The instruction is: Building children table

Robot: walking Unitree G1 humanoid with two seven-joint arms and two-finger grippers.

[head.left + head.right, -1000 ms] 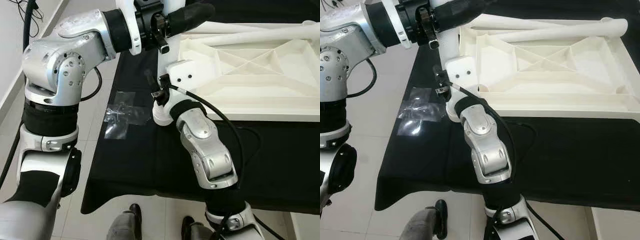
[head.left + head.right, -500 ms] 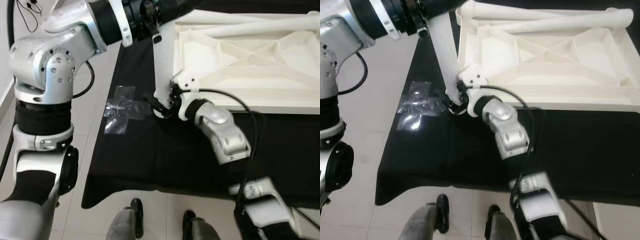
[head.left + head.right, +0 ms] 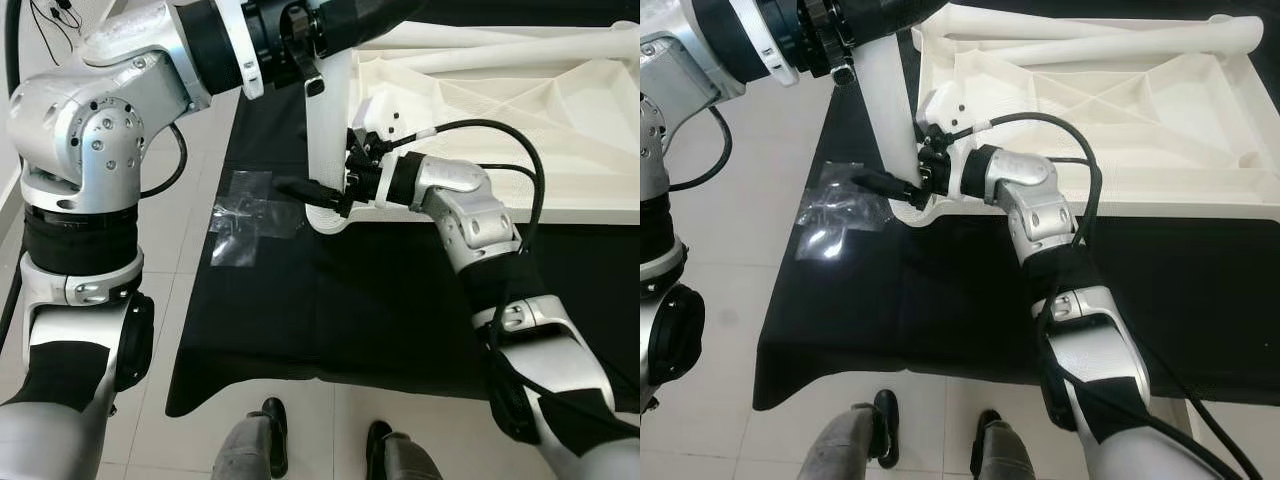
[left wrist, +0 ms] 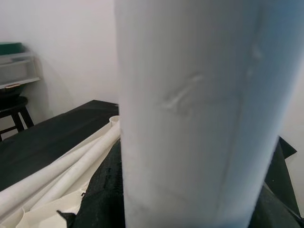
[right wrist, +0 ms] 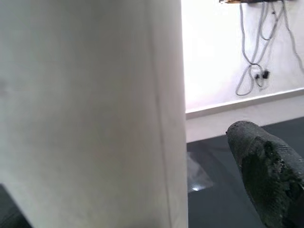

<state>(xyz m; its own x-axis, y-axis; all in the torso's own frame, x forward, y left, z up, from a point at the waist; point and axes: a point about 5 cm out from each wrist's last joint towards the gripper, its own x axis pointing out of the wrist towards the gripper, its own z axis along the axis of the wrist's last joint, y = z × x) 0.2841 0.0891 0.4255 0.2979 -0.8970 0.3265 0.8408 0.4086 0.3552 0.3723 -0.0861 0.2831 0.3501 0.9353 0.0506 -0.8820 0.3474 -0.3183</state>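
A white table leg (image 3: pixel 326 130) stands nearly upright, its lower end at the tabletop's near left corner. My left gripper (image 3: pixel 350 22) is shut on its upper end at the top of the view. Down low, my right gripper (image 3: pixel 315 195) is open around the leg's foot, one black finger (image 5: pixel 266 175) standing a little apart from the leg (image 5: pixel 95 114). Just right of the leg lies the white ribbed tabletop (image 3: pixel 520 130), upside down.
Two more white legs (image 3: pixel 500 45) lie along the tabletop's far side. A clear plastic bag (image 3: pixel 245 215) of small parts sits at the cloth's left edge, beside the tiled floor. Two black feet (image 3: pixel 265 440) stand at the table's near edge.
My right arm has swung out to the right and its gripper now reaches the leg's foot from the tabletop side. The leg stands more upright than before.
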